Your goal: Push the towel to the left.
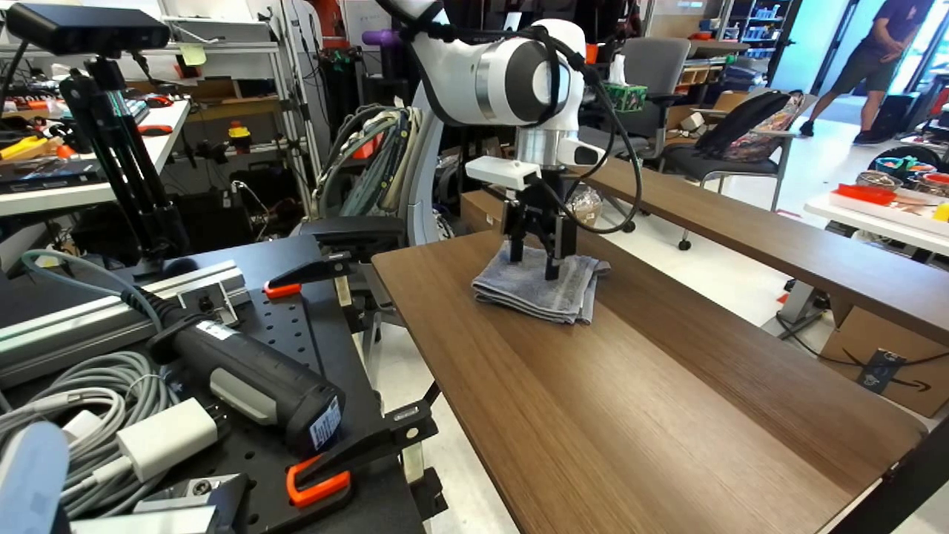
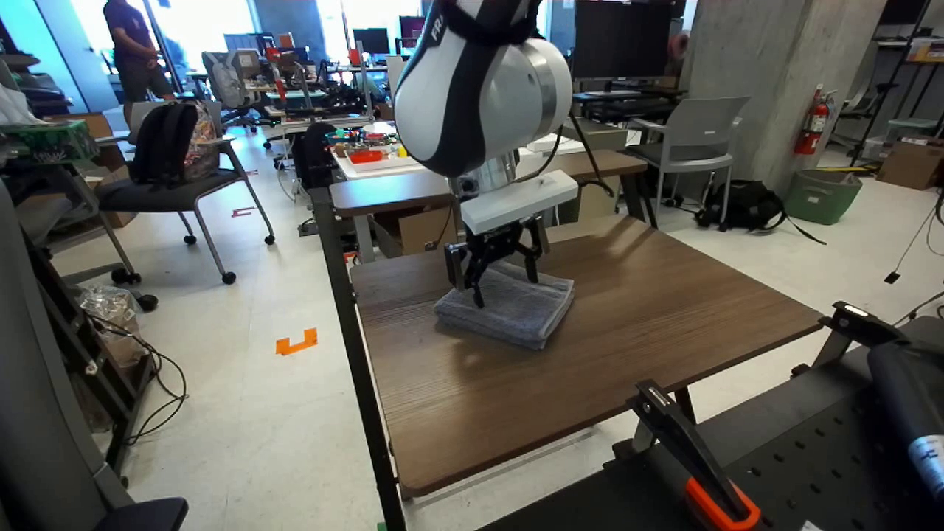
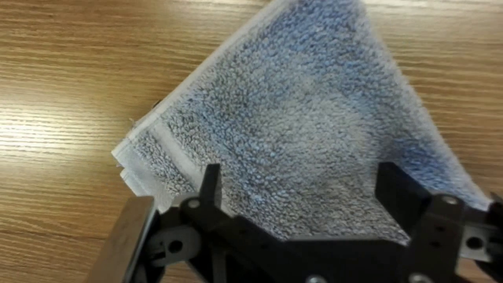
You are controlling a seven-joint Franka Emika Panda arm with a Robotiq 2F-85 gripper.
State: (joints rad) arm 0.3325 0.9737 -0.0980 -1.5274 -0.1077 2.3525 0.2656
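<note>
Gripper (image 2: 506, 291) with towel (image 3: 298, 114) beneath.

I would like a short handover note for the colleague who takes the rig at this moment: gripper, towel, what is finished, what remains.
Gripper: open, pointing down, holding nothing; fingertips spread over the towel. Whether they press on it, I cannot tell.
Towel: blue-grey, folded, lying flat on the wooden table.
Done: gripper placed at the towel. The pictures do not show whether any push has been made.
Left: push the towel to the left, probably with light downward pressure; first confirm whose left is meant.
</note>
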